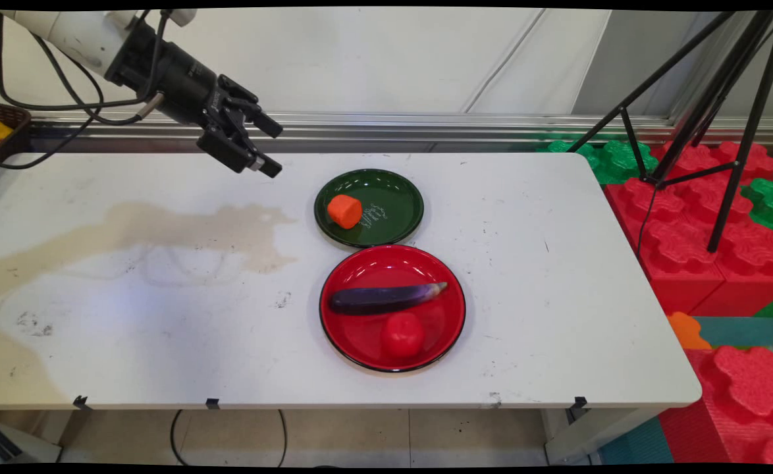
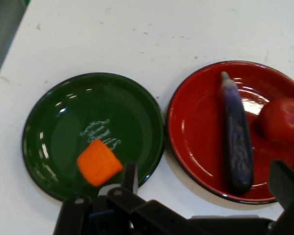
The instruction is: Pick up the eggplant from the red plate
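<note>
The green plate point(image 1: 396, 191) looks like glossy enamel or lacquer, catching bright highlights along its rim. Touching it on the near side, the red plate point(image 1: 360, 329) has the same wet-looking shine, with a thin black edge. On the green plate, the orange piece point(image 1: 344, 211) is matt and soft-looking, like foam or plastic. The eggplant point(image 1: 386, 297) has a smooth, slightly glossy skin; the red tomato point(image 1: 402, 334) beside it is smooth plastic-like with a dull sheen. The white table point(image 1: 558, 296) is matt, scuffed and stained left of the plates. The gripper point(image 1: 269, 148) is matt black.
</note>
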{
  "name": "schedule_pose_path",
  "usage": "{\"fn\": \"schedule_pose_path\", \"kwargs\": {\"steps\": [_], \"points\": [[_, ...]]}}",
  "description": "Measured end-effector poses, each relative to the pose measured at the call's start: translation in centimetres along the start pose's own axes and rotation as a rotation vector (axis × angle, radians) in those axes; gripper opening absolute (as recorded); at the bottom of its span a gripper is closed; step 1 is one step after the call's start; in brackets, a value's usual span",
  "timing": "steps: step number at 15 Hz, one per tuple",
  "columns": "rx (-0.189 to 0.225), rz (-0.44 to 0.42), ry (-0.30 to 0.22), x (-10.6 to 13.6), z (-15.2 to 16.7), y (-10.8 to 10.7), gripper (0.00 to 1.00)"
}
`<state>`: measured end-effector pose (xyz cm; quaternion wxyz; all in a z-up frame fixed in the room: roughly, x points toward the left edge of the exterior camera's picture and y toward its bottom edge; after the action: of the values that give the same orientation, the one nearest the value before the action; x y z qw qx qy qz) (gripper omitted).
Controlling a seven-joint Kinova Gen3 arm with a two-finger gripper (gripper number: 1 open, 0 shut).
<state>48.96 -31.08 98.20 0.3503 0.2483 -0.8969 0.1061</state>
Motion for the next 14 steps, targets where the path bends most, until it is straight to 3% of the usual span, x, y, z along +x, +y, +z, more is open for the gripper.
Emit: {"fn": "schedule_pose_path", "kwargs": {"steps": [7,14], "points": [[-0.066,0.031,-0.013,1.8,4.0,1.6,1.00],[-0.114,0.041,-0.090,1.9,12.1,3.9,1.00]]}}
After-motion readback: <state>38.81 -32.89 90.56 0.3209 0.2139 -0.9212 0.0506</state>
